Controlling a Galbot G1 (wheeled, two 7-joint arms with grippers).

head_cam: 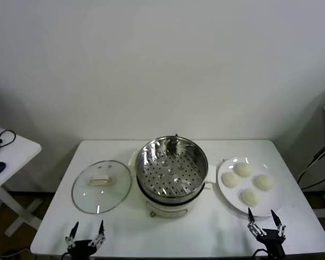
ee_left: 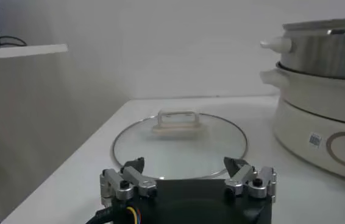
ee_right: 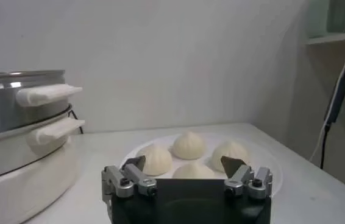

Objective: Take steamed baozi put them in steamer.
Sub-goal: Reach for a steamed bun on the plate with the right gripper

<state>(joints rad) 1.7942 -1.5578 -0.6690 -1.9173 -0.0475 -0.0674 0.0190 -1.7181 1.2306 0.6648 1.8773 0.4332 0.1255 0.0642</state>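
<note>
The steamed baozi (head_cam: 246, 183) sit four together on a white plate (head_cam: 278, 203) to the right of the open steamer (head_cam: 171, 168), whose glass lid (head_cam: 101, 186) lies aside on the left, so we judge the perforated floor is ready for loading. Our right hand (head_cam: 266, 225) waits at the white desk (head_cam: 206, 233) edge just before the plate, fingers apart and empty, and our left hand (head_cam: 86, 235) rests likewise before the lid. A plain pale wall stands behind, and what seems a side table (head_cam: 11, 154) lies to the left.
</note>
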